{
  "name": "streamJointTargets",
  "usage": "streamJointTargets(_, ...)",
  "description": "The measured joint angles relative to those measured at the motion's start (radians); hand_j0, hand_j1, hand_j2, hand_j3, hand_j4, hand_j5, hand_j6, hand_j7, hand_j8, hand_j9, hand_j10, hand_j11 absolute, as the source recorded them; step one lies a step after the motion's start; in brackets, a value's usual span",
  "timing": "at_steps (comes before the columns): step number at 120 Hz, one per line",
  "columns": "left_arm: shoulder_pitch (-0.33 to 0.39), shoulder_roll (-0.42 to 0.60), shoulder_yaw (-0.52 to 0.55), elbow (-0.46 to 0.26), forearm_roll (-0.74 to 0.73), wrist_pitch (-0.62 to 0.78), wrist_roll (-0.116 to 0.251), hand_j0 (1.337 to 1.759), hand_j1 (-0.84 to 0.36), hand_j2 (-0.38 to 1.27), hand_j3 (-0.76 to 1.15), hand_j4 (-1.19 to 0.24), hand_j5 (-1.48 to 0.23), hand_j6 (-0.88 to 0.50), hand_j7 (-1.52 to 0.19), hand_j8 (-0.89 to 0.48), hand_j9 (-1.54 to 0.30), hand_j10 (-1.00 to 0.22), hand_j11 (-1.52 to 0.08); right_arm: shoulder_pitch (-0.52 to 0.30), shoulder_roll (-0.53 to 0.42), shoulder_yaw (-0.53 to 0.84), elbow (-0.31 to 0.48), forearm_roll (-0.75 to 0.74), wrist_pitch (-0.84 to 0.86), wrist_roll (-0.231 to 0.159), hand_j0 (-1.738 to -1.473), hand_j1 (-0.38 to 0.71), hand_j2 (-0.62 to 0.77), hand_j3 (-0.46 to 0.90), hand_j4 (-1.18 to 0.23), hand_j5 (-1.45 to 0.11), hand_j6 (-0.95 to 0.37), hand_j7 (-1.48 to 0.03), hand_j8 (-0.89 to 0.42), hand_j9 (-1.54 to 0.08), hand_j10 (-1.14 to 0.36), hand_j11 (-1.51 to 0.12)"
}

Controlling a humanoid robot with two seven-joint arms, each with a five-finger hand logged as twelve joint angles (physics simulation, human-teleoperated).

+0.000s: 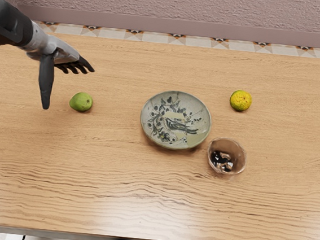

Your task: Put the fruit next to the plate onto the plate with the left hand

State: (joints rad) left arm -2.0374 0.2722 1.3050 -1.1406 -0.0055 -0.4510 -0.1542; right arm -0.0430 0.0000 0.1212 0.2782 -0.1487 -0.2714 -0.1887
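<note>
A small green fruit (81, 101) lies on the wooden table, left of the plate. The round plate (198, 138) with a bird pattern sits at the table's middle, nothing on it. A yellow bumpy fruit (240, 100) lies to the plate's upper right. My left hand (59, 73) hovers above and to the left of the green fruit, fingers spread, thumb pointing down, holding nothing. It does not touch the fruit.
A small glass bowl (240, 151) with dark pieces inside stands just right of the plate's lower edge. The wooden table (141, 197) reaches back to a wall with a tiled border.
</note>
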Motion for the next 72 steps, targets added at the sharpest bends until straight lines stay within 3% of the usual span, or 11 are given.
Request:
streamJointTargets(9,0.024,-0.021,-0.016,0.001,-0.049,0.114,0.115,1.658,0.31,0.01,0.00,-0.03,-0.04,-0.03,-0.04,-0.03,-0.04,-0.03,-0.04,0.000,0.000,0.000,0.000,0.000,0.000,0.000,-1.658,-0.35,0.00,0.00,0.00,0.00,0.00,0.00,0.00,0.00,0.00,0.00)
streamJointTargets(20,0.091,-0.051,-0.072,0.001,-0.075,0.254,0.207,1.658,0.31,0.01,0.00,-0.03,-0.04,-0.03,-0.04,-0.03,-0.04,-0.03,-0.04,0.000,0.000,0.000,0.000,0.000,0.000,0.000,-1.658,-0.35,0.00,0.00,0.00,0.00,0.00,0.00,0.00,0.00,0.00,0.00)
streamJointTargets(27,0.116,-0.066,-0.103,0.001,-0.082,0.337,0.244,1.658,0.32,0.01,0.00,-0.03,-0.04,-0.03,-0.04,-0.03,-0.04,-0.03,-0.04,0.000,0.000,0.000,0.000,0.000,0.000,0.000,-1.658,-0.35,0.00,0.00,0.00,0.00,0.00,0.00,0.00,0.00,0.00,0.00)
streamJointTargets(33,0.160,-0.085,-0.129,0.001,-0.084,0.405,0.263,1.658,0.32,0.01,0.00,-0.03,-0.04,-0.03,-0.04,-0.03,-0.04,-0.03,-0.04,0.000,0.000,0.000,0.000,0.000,0.000,0.000,-1.658,-0.35,0.00,0.00,0.00,0.00,0.00,0.00,0.00,0.00,0.00,0.00)
streamJointTargets(52,0.188,-0.127,-0.178,-0.013,-0.088,0.516,0.287,1.658,0.32,0.01,0.00,-0.03,-0.04,-0.03,-0.04,-0.03,-0.04,-0.03,-0.04,0.000,0.000,0.000,0.000,0.000,0.000,0.000,-1.658,-0.35,0.00,0.00,0.00,0.00,0.00,0.00,0.00,0.00,0.00,0.00)
streamJointTargets(72,0.223,-0.141,-0.202,-0.097,-0.113,0.716,0.292,1.658,0.31,0.01,0.00,-0.03,-0.04,-0.03,-0.04,-0.03,-0.04,-0.03,-0.04,0.000,0.000,0.000,0.000,0.000,0.000,0.000,-1.658,-0.35,0.00,0.00,0.00,0.00,0.00,0.00,0.00,0.00,0.00,0.00)
